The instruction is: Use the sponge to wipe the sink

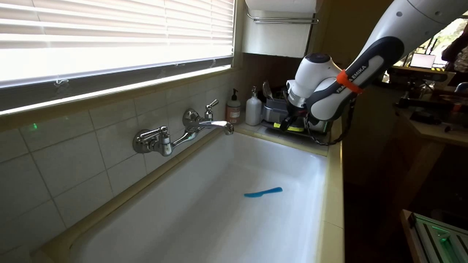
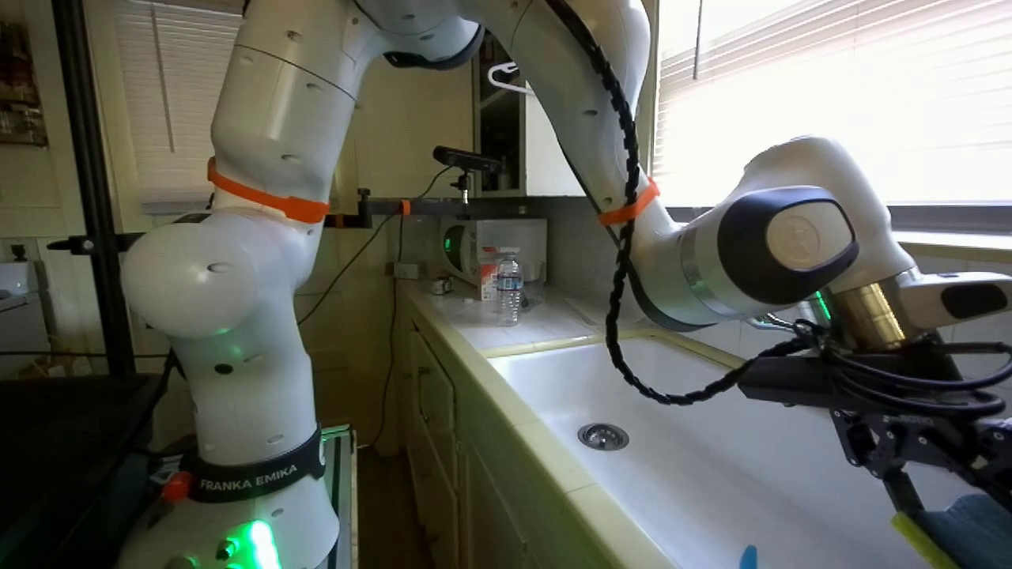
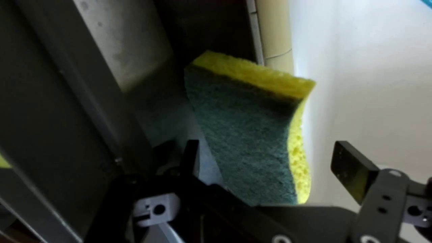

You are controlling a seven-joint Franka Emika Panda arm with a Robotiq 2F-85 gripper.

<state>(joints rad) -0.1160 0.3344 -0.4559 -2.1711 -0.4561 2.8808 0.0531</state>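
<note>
The sponge (image 3: 241, 138) is at the end of the long white sink (image 1: 204, 219), just beside a gray caddy (image 1: 272, 114), its dark green face and yellow edges both showing; what it rests on I can't make out from here. The gripper (image 3: 266, 148) has its 2 fingers (image 3: 352, 167) spread wide, 1 on either side of the sponge, with gaps between. Down in the sink lies a blue knife-shaped utensil (image 1: 263, 192). A chrome faucet (image 1: 215, 124) with 2 handles juts from the tiled wall (image 1: 67, 157), near 2 pump bottles (image 1: 253, 111).
</note>
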